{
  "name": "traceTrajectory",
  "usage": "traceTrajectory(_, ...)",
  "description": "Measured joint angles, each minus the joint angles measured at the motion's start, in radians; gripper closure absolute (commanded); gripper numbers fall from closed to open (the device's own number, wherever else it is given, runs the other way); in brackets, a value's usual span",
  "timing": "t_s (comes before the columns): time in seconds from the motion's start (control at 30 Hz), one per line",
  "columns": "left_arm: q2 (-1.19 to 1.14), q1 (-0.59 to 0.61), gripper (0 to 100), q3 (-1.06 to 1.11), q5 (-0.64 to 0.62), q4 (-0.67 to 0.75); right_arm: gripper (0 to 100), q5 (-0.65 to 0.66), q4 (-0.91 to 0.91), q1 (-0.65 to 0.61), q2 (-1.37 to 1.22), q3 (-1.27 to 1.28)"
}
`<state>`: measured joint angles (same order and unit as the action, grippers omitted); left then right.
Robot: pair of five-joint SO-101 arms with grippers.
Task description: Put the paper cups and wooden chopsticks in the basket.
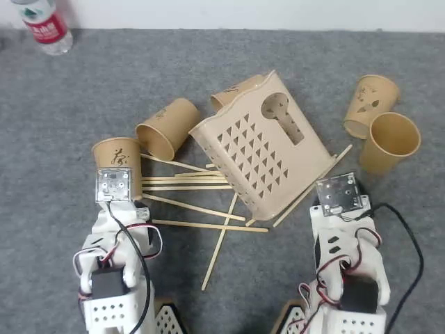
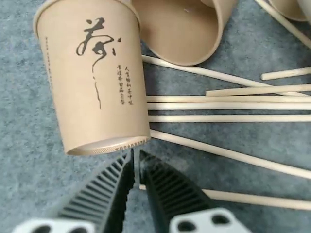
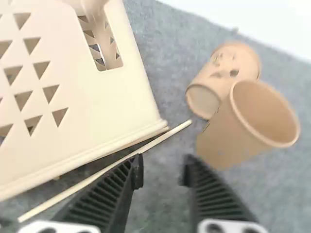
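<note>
A paper cup [image 2: 92,77] with dark brush lettering lies just beyond my left gripper [image 2: 135,156], which is shut and empty, its tips close to the cup's base. A second cup [image 2: 182,29] lies on its side past it, mouth toward me. Several wooden chopsticks [image 2: 223,104] lie scattered between that cup and the cream basket [image 1: 261,149], which is tipped on its side. A third cup [image 1: 236,90] lies behind the basket. My right gripper [image 3: 163,170] is open over grey carpet, beside one chopstick [image 3: 107,170] along the basket's edge [image 3: 73,97]. An upright cup [image 3: 252,124] and a lying cup [image 3: 223,77] sit just past it.
A plastic bottle [image 1: 45,24] stands at the far left corner by the white wall. Grey carpet [image 1: 55,139] covers the whole floor. One chopstick [image 1: 219,243] points toward the gap between the two arms.
</note>
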<state>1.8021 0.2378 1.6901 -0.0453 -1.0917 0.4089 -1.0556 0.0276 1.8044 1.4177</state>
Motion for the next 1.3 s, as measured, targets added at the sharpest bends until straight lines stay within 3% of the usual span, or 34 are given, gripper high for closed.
traceTrajectory(0.37, 0.0, 0.009, 99, 0.0, 0.0, 0.0, 85.0, 0.008, -0.072, -0.002, -0.002, -0.19)
traceTrajectory(0.5, 0.0, 0.009, 99, 0.0, 0.011, 0.003, 85.0, 0.005, -0.129, -0.066, -0.149, -0.301)
traceTrajectory(0.8, 0.0, 0.009, 99, 0.0, 0.048, 0.003, 85.0, -0.063, -0.299, -0.25, -0.726, -0.763)
traceTrajectory(1.03, 0.0, 0.009, 99, 0.0, 0.048, 0.003, 84.4, 0.044, -0.33, -0.25, -1.231, -1.112)
traceTrajectory(1.2, 0.0, 0.009, 99, 0.0, 0.052, 0.003, 69.9, 0.052, -0.367, -0.206, -1.583, -1.484)
traceTrajectory(1.3, 0.0, 0.009, 99, 0.0, 0.052, 0.003, 71.2, 0.06, -0.419, -0.196, -1.786, -1.709)
